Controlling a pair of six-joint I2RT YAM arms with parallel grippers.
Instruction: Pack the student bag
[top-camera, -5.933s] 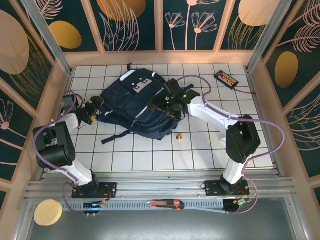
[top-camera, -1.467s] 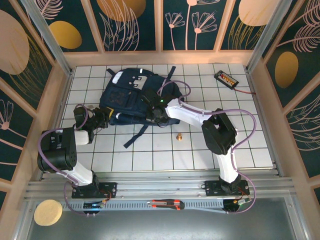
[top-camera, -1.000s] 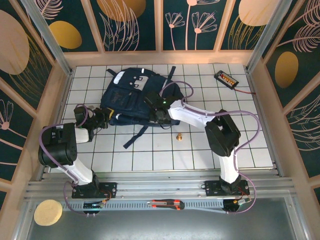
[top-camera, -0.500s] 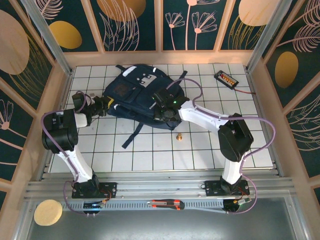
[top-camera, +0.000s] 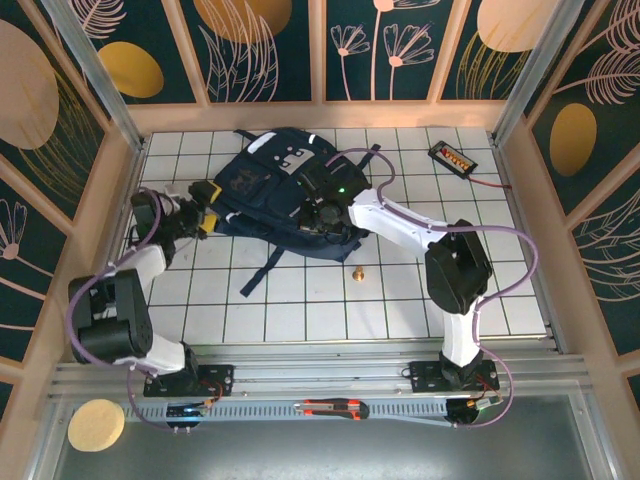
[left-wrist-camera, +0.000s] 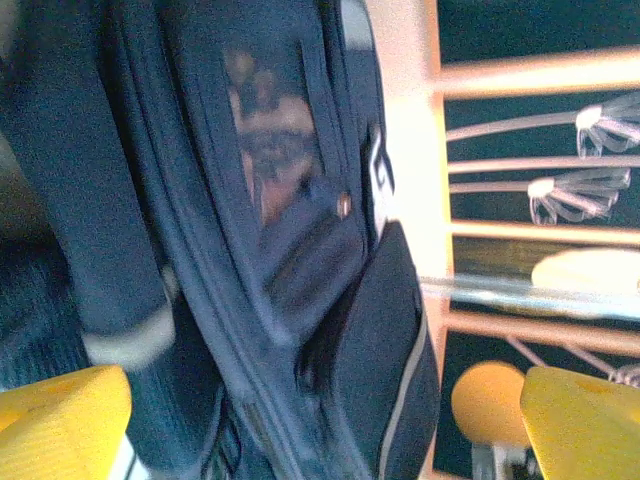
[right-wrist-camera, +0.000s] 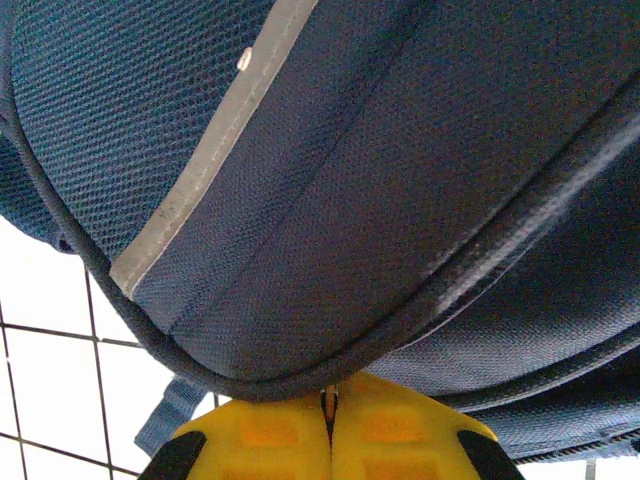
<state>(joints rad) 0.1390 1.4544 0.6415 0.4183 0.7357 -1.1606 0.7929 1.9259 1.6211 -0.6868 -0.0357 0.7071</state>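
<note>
Items counted, left to right: one round yellow foam disc (top-camera: 96, 424) on the near ledge; two arms; one student bag (top-camera: 270, 185), a large dark navy fabric backpack with pale reflective stripes, lying flat on the far-left part of the white gridded table (top-camera: 500, 260); one red-and-black utility knife (top-camera: 335, 408) on the front rail; one small brass fitting (top-camera: 357, 272) standing on the tiles just near of the bag; one black rectangular device with orange markings (top-camera: 452, 157) at the far right corner. The left gripper (top-camera: 205, 207) sits just beside the bag's left edge, yellow fingers (left-wrist-camera: 60, 425) spread wide and holding nothing, the bag (left-wrist-camera: 300, 250) ahead of them. The right gripper (top-camera: 325, 215) is over the bag's near right part; its fingers (right-wrist-camera: 285, 435) are pressed together at the piped rim (right-wrist-camera: 300, 385), and whether fabric is caught there cannot be told. Against half a second earlier, the left gripper has let go and opened, and its elbow has dropped nearer; the right grip is unchanged.
</note>
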